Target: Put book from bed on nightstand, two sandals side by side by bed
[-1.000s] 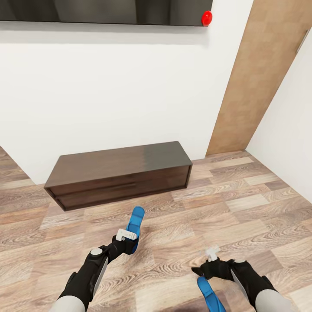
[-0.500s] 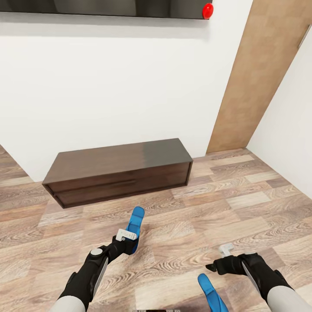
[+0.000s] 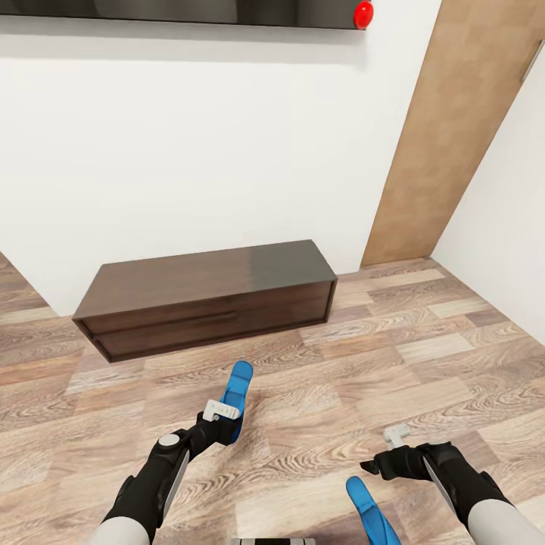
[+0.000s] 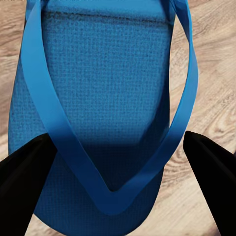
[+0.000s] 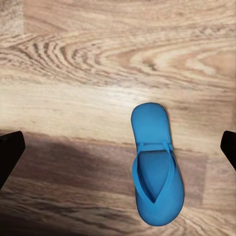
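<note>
My left gripper point(image 3: 225, 421) is shut on one bright blue sandal point(image 3: 239, 384) and holds it above the wood-plank floor. In the left wrist view this sandal point(image 4: 108, 98) lies between the two dark fingers point(image 4: 24, 187). The other sandal point(image 3: 369, 509) lies flat on the floor near my base, straps up. My right gripper point(image 3: 373, 466) hangs open just above and to the right of it. In the right wrist view that sandal point(image 5: 155, 172) rests on the planks, apart from the widely spread fingers point(image 5: 10, 150). The bed, the book and the nightstand are out of view.
A long low dark brown bench point(image 3: 212, 299) stands against the white wall ahead. A brown wooden door point(image 3: 454, 136) is at the right, beside a white side wall point(image 3: 507, 197). A dark screen point(image 3: 189, 9) with a red knob point(image 3: 363, 14) hangs above.
My right gripper has moved right and slightly up, away from the sandal on the floor. The view shifted a little. My left gripper keeps its sandal.
</note>
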`<state>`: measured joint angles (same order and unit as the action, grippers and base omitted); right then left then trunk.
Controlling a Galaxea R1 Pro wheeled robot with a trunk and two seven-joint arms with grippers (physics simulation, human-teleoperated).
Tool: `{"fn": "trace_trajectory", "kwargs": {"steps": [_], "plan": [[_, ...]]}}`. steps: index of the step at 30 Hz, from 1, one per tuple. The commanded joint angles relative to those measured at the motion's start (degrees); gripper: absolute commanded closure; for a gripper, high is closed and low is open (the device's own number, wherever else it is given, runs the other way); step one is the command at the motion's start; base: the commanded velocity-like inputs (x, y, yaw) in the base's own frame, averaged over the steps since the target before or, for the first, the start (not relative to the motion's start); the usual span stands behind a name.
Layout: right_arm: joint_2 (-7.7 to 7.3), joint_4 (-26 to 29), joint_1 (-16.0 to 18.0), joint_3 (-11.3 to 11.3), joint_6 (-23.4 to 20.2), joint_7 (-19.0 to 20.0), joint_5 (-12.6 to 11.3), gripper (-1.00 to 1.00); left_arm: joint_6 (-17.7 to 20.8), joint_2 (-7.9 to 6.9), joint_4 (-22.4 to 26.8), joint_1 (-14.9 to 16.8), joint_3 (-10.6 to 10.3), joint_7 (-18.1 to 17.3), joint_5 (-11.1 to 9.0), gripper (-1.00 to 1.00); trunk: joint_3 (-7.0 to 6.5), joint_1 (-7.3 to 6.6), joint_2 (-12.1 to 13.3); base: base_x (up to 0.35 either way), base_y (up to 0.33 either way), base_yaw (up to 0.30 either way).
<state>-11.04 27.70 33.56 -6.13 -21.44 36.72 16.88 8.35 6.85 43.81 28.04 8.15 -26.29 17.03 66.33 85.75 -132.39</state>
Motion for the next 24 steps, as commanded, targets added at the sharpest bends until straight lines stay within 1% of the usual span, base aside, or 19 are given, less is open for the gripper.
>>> {"fn": "trace_trajectory", "kwargs": {"steps": [1,8,24], "plan": [[0.05,0.09,0.02,-0.43,-0.27,0.47,0.52,-1.00,0.34,0.09,0.12,0.02,0.37,-0.52,0.29,1.00,0.05,-0.01,-0.02,0.000,0.000,0.000],[0.05,0.08,0.02,-0.19,-0.27,0.50,0.52,-1.00,0.20,0.09,0.13,0.00,0.37,-0.43,0.29,1.00,0.05,-0.01,-0.02,0.000,-0.094,0.000],[0.05,0.15,0.00,0.01,-0.27,0.55,0.52,-1.00,0.26,0.06,0.13,-0.01,0.37,-0.43,0.29,1.00,0.05,-0.01,-0.02,0.000,-0.015,0.000]]}}
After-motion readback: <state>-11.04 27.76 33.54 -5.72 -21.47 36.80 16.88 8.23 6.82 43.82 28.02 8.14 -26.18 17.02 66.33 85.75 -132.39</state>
